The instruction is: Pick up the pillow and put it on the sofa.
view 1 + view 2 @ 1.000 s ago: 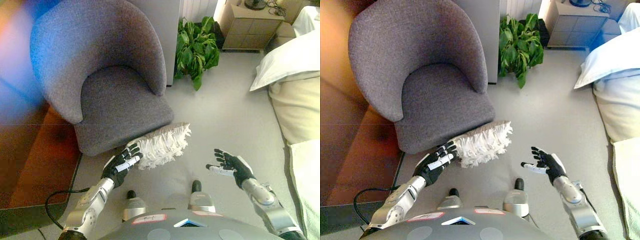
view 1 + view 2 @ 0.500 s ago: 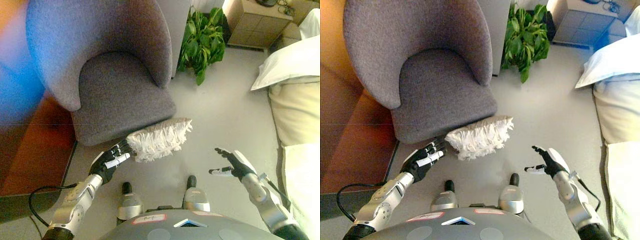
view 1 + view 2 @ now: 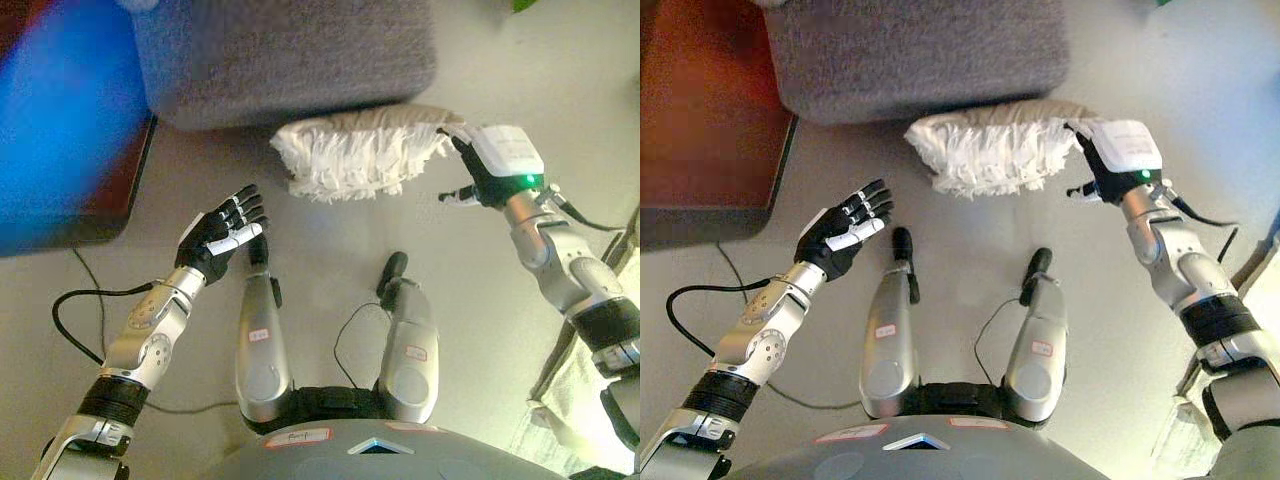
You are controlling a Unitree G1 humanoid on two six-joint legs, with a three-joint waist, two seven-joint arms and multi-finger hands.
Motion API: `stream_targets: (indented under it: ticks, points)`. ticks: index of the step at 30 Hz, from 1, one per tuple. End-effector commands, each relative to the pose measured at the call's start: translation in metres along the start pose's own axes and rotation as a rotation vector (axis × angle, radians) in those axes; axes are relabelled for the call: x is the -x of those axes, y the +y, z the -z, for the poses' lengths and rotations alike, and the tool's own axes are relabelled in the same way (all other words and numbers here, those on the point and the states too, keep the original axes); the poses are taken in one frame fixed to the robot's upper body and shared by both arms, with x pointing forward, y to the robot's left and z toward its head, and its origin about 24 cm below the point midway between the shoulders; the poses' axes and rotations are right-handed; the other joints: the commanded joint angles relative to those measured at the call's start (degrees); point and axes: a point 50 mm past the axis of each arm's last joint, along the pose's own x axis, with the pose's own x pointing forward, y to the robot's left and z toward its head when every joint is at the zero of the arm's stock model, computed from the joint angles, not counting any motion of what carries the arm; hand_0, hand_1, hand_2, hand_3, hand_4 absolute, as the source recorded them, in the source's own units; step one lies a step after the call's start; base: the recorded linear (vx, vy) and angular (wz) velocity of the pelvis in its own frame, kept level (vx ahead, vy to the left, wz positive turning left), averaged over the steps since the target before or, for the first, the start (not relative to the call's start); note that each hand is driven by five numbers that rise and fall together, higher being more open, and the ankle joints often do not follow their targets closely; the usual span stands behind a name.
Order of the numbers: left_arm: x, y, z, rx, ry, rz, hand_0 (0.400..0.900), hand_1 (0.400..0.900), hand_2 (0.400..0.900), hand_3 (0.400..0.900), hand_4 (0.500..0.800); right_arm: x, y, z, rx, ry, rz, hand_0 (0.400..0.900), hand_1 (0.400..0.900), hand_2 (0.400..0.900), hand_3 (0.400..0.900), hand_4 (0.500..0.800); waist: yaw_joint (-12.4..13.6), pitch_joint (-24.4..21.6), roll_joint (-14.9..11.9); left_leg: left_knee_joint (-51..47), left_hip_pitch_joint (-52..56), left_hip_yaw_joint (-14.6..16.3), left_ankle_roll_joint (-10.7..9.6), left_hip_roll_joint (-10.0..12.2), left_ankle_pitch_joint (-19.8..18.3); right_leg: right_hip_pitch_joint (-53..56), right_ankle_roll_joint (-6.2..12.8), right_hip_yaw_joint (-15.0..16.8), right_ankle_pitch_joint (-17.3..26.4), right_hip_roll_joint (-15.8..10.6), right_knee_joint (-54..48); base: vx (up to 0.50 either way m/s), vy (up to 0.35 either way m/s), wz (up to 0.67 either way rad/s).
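White fringe marks the pillow [image 3: 365,155], which lies on the floor [image 3: 330,240] just in front of the grey armchair's [image 3: 285,50] seat edge, touching or nearly touching it. The view has tipped down since half a second ago, so only the seat front shows now. The right hand [image 3: 490,170] has swung in from well apart to the pillow's right end, at or against it; its fingers look loosely open, though the far side is hidden. The left hand [image 3: 220,235] has dropped back from the pillow's left end and hangs apart from it, fingers spread. Judging by this, the right hand alone is reaching to grasp the pillow: the left hand stays back.
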Motion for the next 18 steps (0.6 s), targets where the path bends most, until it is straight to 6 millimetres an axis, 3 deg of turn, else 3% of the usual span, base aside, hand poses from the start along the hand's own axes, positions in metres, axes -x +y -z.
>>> stream_targets:
  ticks: [1,13,14,18]
  points:
    - [-0.001,-0.015,-0.031,-0.049,-0.156,0.113,0.9,0.9,0.9,0.9,0.8,-0.01,-0.03,-0.004,0.088,-0.09,0.14,0.9,0.9,0.9,0.9,0.8,1.64,-1.9,-0.05,8.7,0.06,-1.92,2.44,3.06,-8.26,-3.63,1.45,3.62,5.2,-1.76,0.2,-0.03,-0.076,0.17]
    - [0.001,-0.019,-0.034,0.011,-0.186,0.145,0.9,0.9,0.9,0.9,0.8,-0.03,-0.065,-0.016,0.235,-0.16,0.264,0.9,0.9,0.9,0.9,0.8,3.54,-1.11,2.7,33.21,-16.12,-2.71,3.18,1.36,-17.05,-17.97,-0.94,3.57,-3.76,-4.67,22.56,-0.03,-0.021,0.13]
    - [0.002,-0.02,-0.035,0.016,-0.188,0.153,0.9,0.9,0.9,0.9,0.8,-0.03,-0.066,-0.017,0.241,-0.163,0.275,0.9,0.9,0.9,0.9,0.8,3.65,-1.02,3.02,36.2,-16.73,-2.96,3.08,1.59,-19.65,-18.81,-0.57,3.92,-6.22,-4.8,25.58,0.04,0.005,0.06]
    - [0.004,-0.024,-0.042,0.053,-0.208,0.192,0.9,0.9,0.9,0.9,0.8,-0.035,-0.077,-0.02,0.266,-0.165,0.351,0.9,0.9,0.9,0.9,0.8,3.94,-1.05,3.99,44.56,-21.07,-4.02,3.75,1.33,-22.88,-23.07,-1.1,4.69,-10.39,-4.85,33.4,0.0,-0.006,0.09]
